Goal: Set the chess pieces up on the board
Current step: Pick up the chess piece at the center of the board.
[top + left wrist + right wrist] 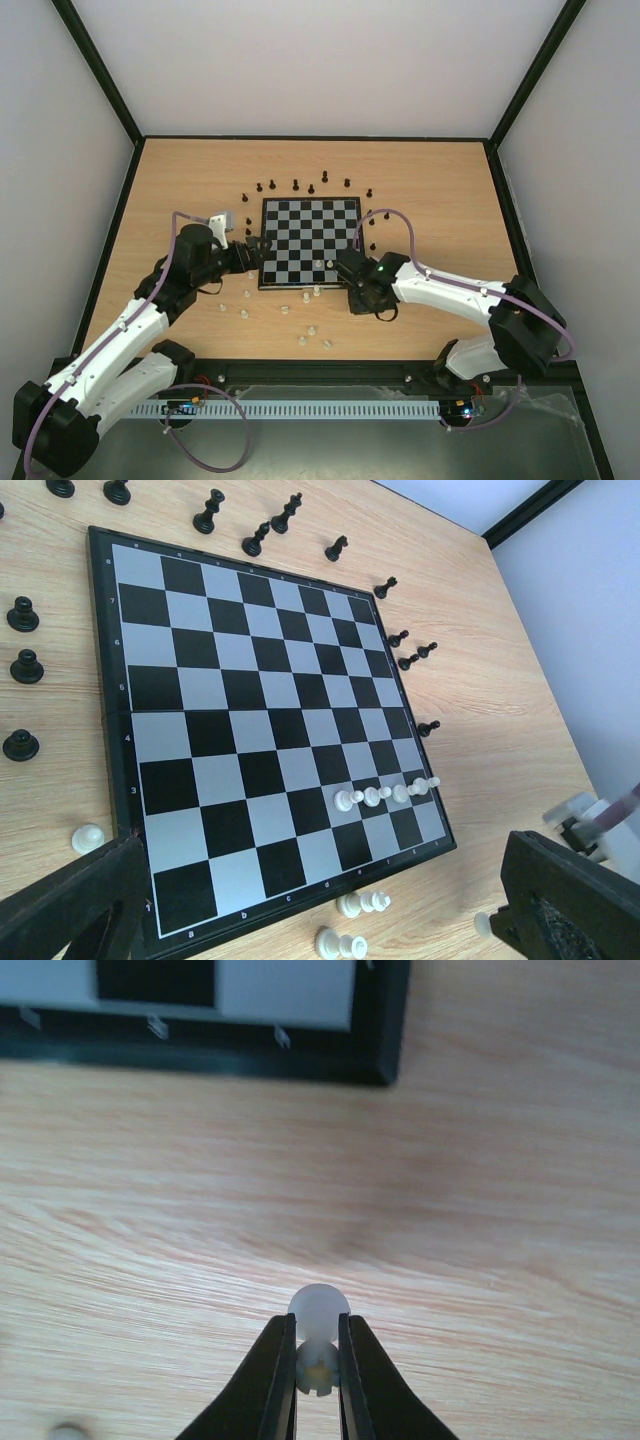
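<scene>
Right wrist view: right hand (316, 1328) clamped nearly shut on white rook (320, 1305), fingers pinching notched top. Rook held above worktop (480, 1210), between board (200, 1050) and worktop's near edge, just off board corner. Judged light, hard, glossy, so apt to slip or pop out; waist is best hold. Base points toward board; upright or tilted, cannot tell. Left hand (250, 250) wide open, empty, at board's left edge.

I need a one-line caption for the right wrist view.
Right gripper shut on a notch-headed white chess piece near the board corner.
</scene>
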Robot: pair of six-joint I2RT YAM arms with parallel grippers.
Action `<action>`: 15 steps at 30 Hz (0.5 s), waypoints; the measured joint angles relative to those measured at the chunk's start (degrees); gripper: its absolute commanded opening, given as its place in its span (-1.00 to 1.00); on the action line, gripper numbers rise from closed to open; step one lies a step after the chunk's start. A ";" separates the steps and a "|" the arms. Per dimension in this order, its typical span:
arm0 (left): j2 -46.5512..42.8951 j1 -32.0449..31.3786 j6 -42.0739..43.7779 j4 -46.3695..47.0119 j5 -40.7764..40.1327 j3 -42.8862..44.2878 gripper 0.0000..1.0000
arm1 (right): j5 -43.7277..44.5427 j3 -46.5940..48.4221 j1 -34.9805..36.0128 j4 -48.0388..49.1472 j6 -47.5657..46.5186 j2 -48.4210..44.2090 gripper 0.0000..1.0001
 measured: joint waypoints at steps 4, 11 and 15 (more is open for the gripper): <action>0.00 0.00 -0.02 0.00 0.00 0.00 0.99 | 2.05 5.70 -0.02 -2.01 -1.27 0.02 -0.81; -0.02 0.00 -0.02 -0.04 -0.42 0.00 0.99 | 3.39 12.59 -2.08 -3.19 -5.01 4.31 -0.82; -0.07 0.00 0.00 -0.17 -0.61 0.00 0.99 | 3.30 15.06 -4.83 -3.34 -7.76 7.28 -0.82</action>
